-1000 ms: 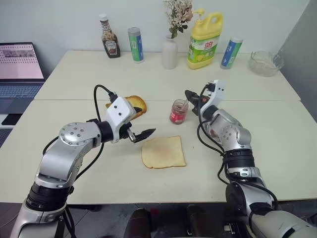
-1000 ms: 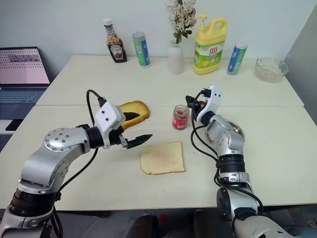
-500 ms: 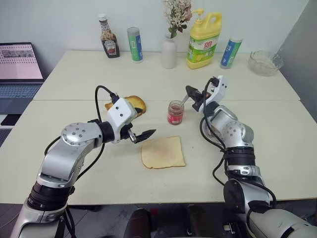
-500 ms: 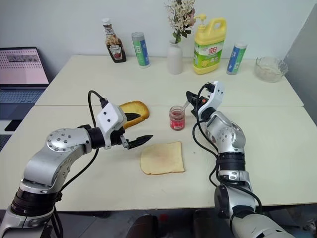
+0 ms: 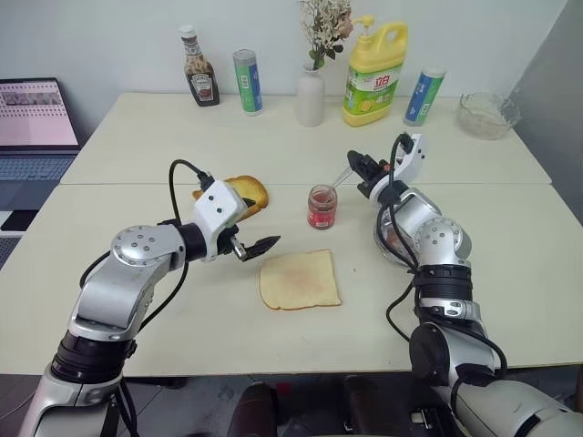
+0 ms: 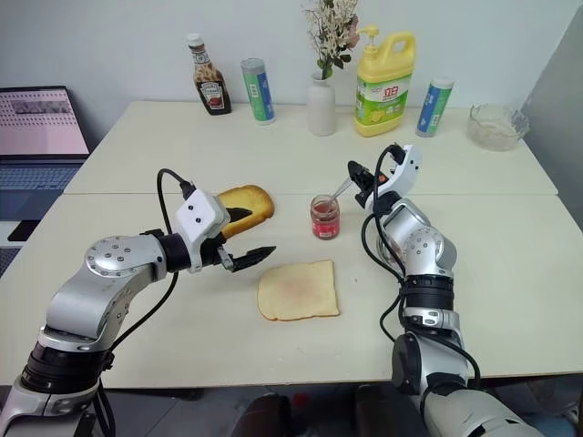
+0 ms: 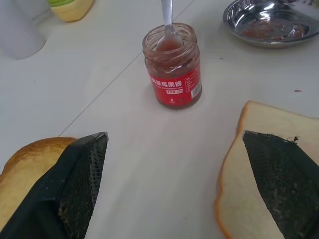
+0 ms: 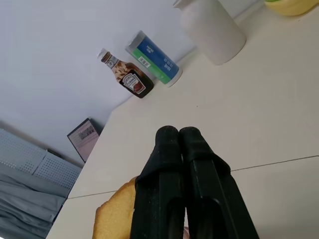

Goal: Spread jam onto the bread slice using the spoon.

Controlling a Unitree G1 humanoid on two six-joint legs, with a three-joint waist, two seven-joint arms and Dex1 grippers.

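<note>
Spoon (image 5: 341, 179) pinched by the handle in the closed right gripper (image 5: 362, 167), bowl dipped in the jam (image 7: 169, 45) of the open jam jar (image 5: 321, 207). Left gripper (image 5: 258, 245) spread wide and empty, hovering just beside the bread slice (image 5: 300, 279), golden toast (image 5: 244, 193) behind it. Risks: jar tipped or dragged by a slanted lift against the unsteadied rim; jam dripped on the table (image 5: 137, 146) between jar and slice; slice pushed by the left fingers.
</note>
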